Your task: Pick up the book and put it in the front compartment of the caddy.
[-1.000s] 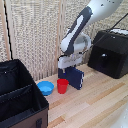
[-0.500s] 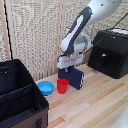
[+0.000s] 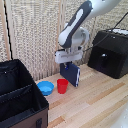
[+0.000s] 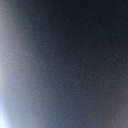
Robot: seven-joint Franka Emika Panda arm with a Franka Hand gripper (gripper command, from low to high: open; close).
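Note:
The book (image 3: 70,74) is a thin dark navy rectangle standing upright on edge above the wooden table, behind the red cup. My gripper (image 3: 67,61) sits right on its top edge and holds it; nothing else props the book. One fingertip shows in front of the book; the other is hidden behind it. The wrist view is filled with a blurred dark blue surface, the book (image 4: 64,64) very close to the lens. The caddy (image 3: 15,90), a large black soft-sided box with an inner divider, stands at the exterior view's lower left, with its nearer narrow compartment (image 3: 20,107) open at the top.
A red cup (image 3: 62,86) and a blue bowl (image 3: 45,88) stand between the book and the caddy. A black boxy appliance (image 3: 111,52) stands at the exterior view's right. A slatted wall runs close behind.

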